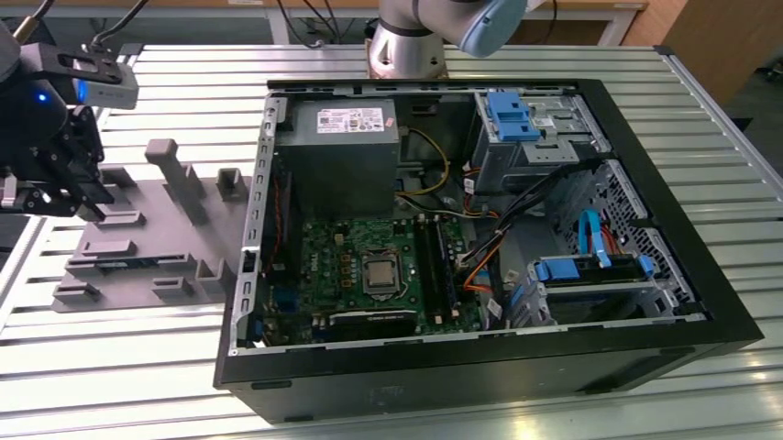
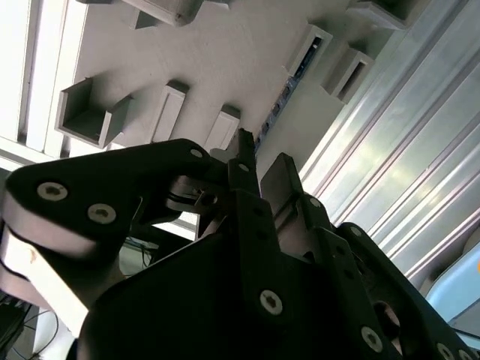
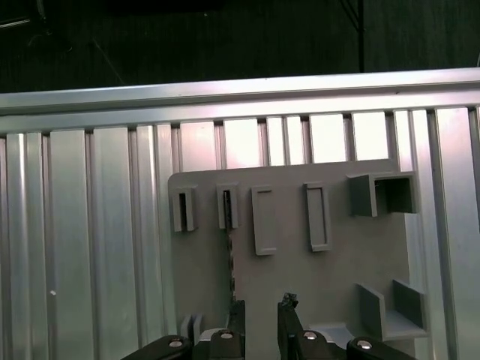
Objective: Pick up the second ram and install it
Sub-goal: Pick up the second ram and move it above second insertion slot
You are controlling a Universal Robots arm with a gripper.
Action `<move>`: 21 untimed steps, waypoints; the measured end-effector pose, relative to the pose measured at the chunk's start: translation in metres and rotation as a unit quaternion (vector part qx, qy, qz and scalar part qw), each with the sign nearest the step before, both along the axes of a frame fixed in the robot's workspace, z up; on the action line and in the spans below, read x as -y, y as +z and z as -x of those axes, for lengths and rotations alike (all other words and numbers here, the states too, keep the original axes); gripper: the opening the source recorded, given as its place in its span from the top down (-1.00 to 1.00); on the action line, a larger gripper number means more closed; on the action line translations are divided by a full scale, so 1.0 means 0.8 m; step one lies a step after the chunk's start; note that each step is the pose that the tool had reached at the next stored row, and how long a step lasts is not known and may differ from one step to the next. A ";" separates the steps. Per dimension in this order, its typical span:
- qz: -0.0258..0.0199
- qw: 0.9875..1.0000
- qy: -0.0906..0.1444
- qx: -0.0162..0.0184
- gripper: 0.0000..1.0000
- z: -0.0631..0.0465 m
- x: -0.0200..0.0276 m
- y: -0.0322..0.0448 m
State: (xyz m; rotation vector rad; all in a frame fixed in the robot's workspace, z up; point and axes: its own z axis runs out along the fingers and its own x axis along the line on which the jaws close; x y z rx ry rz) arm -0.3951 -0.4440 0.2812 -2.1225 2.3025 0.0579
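black gripper (image 3: 262,304): parted narrow, empty | slim blue ram stick (image 3: 229,259): just below, edge-up (in grey plastic tray (image 3: 337,277)) | long axis fwd off fingertips, nearer one finger

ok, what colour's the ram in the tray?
Blue: the second ram shows it best in the second wrist view.

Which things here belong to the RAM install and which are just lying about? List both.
Job: second ram, standing in the grey holder tray; gripper near it; green motherboard.
Lying about: grey power-supply box, blue drive brackets, cables.
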 end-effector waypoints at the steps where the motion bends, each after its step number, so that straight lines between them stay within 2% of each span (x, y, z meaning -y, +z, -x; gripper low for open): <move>1: 0.000 1.000 0.000 0.000 0.38 0.000 0.0001 -0.0014; 14: 0.000 1.000 0.000 0.000 0.38 0.000 0.0002 -0.0037; 21: 0.001 1.000 0.000 0.000 0.38 0.001 0.0004 -0.0164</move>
